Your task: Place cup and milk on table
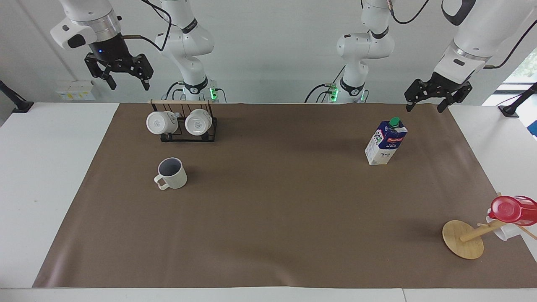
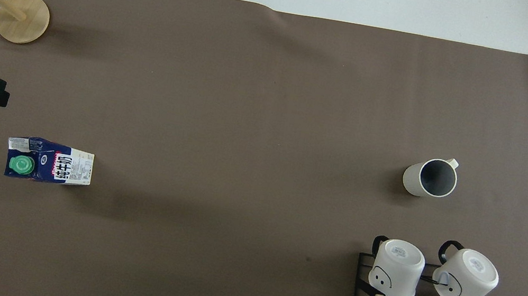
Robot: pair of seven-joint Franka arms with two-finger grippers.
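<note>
The cream-beige cup (image 1: pixel 171 173) stands upright on the brown sheet (image 1: pixel 285 209) of the white table (image 1: pixel 42 167), toward the right arm's end; it also shows in the overhead view (image 2: pixel 430 177). The blue-and-white milk carton (image 1: pixel 386 142) with a green cap stands upright on the sheet toward the left arm's end, and shows in the overhead view (image 2: pixel 50 161). My right gripper (image 1: pixel 128 86) is open and empty, raised high over the sheet's corner by the mug rack. My left gripper (image 1: pixel 424 108) is open and empty, raised over the sheet's edge beside the milk.
A black wire rack (image 1: pixel 188 136) holding two white mugs (image 1: pixel 161 122) stands nearer to the robots than the cup. A wooden mug tree (image 1: pixel 463 239) with a red translucent cup (image 1: pixel 514 209) and a white mug stands at the left arm's end, farther from the robots than the milk.
</note>
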